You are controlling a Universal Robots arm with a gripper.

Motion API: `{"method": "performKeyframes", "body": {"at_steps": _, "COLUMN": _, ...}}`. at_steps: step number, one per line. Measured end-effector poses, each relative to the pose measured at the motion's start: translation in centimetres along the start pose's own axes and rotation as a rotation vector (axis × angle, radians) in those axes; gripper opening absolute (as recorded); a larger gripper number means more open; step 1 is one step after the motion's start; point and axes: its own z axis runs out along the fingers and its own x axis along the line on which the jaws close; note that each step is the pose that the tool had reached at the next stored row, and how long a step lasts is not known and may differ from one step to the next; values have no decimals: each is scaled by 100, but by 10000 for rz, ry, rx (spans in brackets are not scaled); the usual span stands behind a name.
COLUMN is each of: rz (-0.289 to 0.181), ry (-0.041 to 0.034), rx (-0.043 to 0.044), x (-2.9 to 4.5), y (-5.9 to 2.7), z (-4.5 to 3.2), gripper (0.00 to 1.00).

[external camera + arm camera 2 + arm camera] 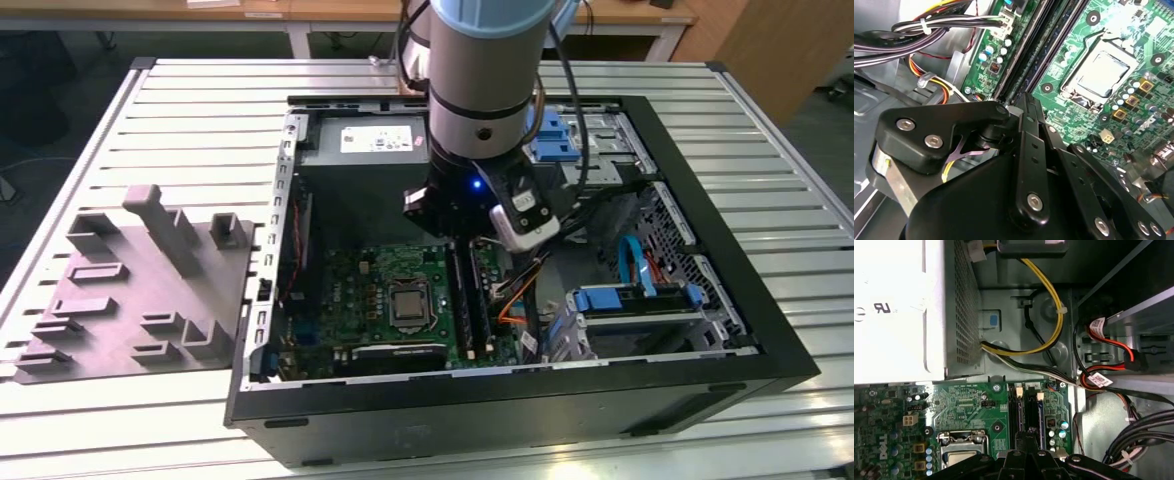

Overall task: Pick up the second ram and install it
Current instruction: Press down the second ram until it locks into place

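Pincer (1024,107) sits low over motherboard (387,290) RAM slots (467,295); can't tell if it grips the second ram. Install looks underway, not confirmed seated.

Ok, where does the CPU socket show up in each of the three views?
Exterior view: CPU socket, just to the exterior view's left of the long black memory slots.
Second wrist view: CPU socket, alongside the memory slots.
First wrist view: CPU socket, cut by the picture's edge, near the memory slots.
Shared landmark: the memory slots.
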Motion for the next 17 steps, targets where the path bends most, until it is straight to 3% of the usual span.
{"method": "performKeyframes", "body": {"at_steps": 9, "rz": 1, "ry": 0, "rx": -2, "x": 4, "y": 41, "z": 34, "gripper": 10}}
{"method": "performKeyframes", "body": {"at_steps": 17, "rz": 0, "ry": 0, "rx": -1, "x": 9, "y": 100, "z": 113, "gripper": 10}}
